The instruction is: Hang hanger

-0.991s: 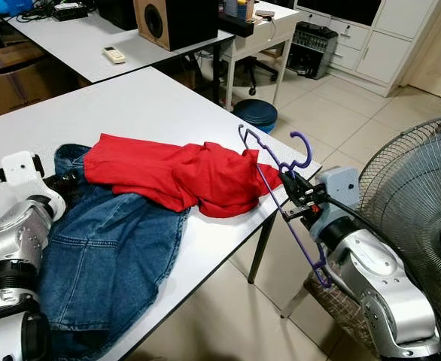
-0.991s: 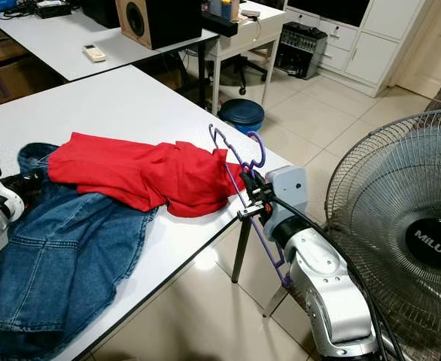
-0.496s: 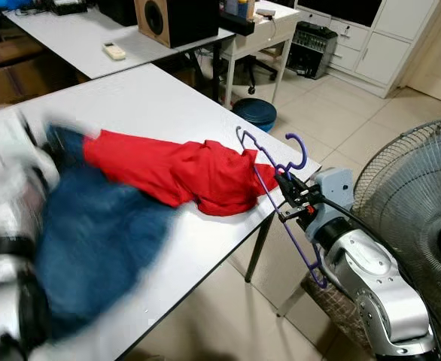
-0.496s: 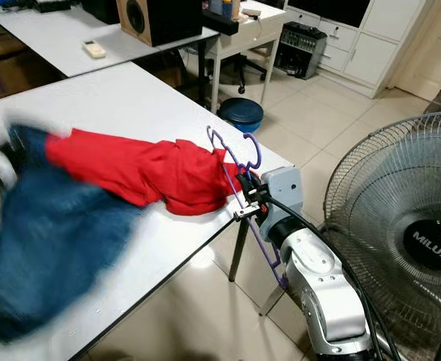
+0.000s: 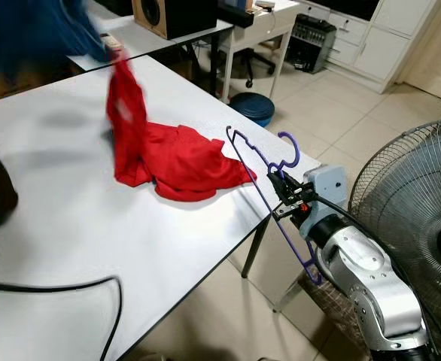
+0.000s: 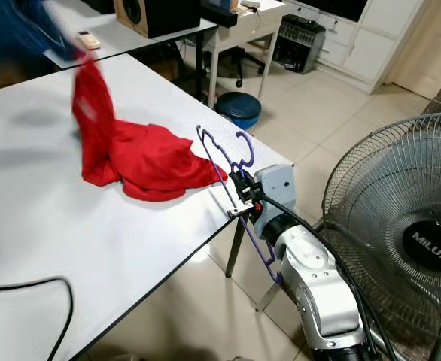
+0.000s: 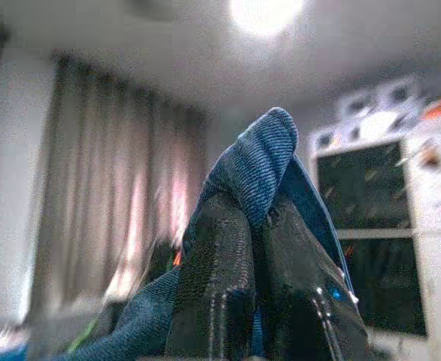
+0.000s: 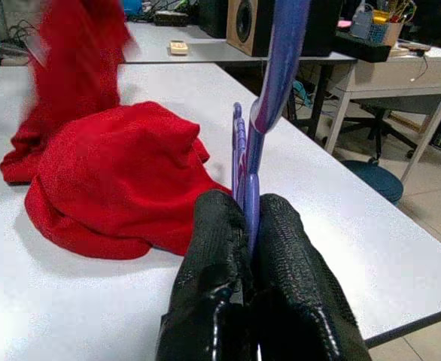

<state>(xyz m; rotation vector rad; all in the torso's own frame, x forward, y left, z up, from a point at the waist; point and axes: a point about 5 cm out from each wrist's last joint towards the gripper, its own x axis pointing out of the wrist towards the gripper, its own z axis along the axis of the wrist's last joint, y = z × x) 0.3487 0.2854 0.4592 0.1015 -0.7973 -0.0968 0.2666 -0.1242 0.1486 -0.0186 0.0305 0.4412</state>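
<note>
The blue jeans, which a second ago were lying flat across the lower left of the head views, are now being swung up into the upper left corner, blurred with motion. In the left wrist view the left gripper is being seen closed on a fold of the denim, raised toward the ceiling. The red shirt is being dragged along: one end is being pulled upright, while the rest is bunched on the white table. A bare tabletop and a black cable are being exposed at lower left. This is being judged as the clothing being cleared or lifted for the hanger, with hanging itself not yet begun.

The purple hanger is being held at centre right of the head views, just past the table's corner, by the right gripper, whose fingers are being kept clamped on its bar. Its place is barely changed from a second ago. Its long axis is being tilted, running from upper left down to lower right, with the hook curling upward at the top and one lower end reaching down beside the silver forearm. A standing fan is at the right edge.
</note>
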